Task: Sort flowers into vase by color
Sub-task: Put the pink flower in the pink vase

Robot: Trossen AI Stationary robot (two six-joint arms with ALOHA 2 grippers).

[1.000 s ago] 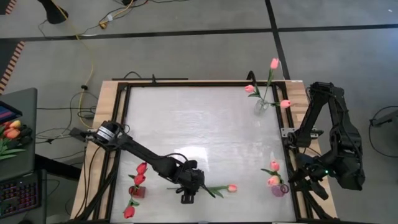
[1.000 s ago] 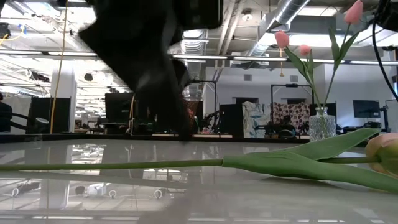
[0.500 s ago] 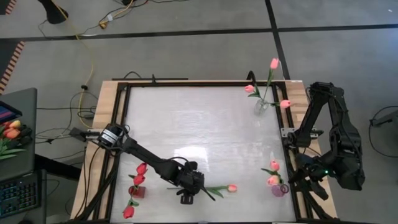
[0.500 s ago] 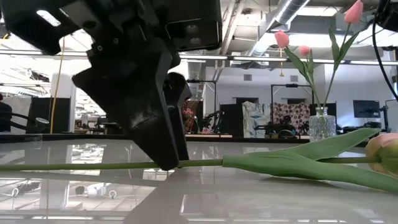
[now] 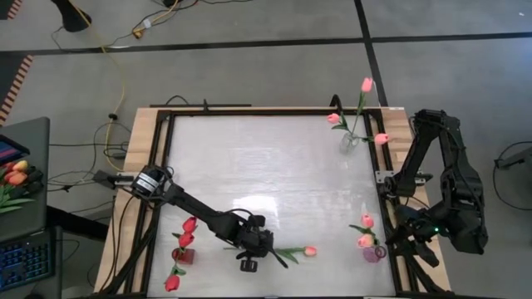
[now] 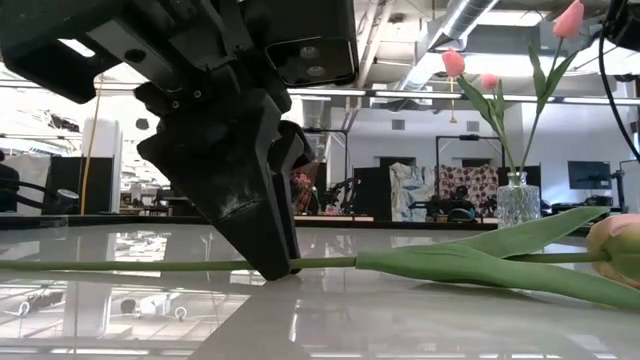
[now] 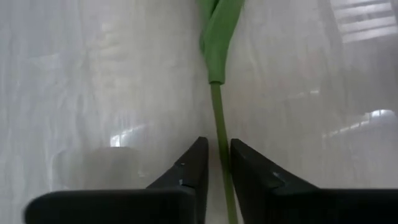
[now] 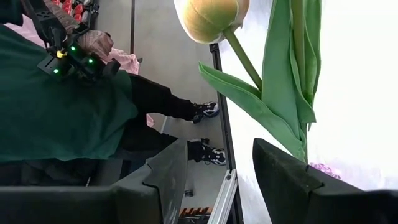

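Left gripper (image 7: 218,163) fingers pinch the tulip (image 5: 291,252) stem at six o'clock; squeeze firmly, then lift level

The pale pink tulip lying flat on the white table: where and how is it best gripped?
Grip the pale pink tulip by its bare thin green stem, below the leaves, coming straight down from above. It lies flat, so fingers can straddle it, as the left gripper does.

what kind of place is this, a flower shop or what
Probably a robotics lab or workshop, not a shop: a framed white test table on a concrete floor, exposed ceiling ducts, and monitors and equipment in the open room behind.
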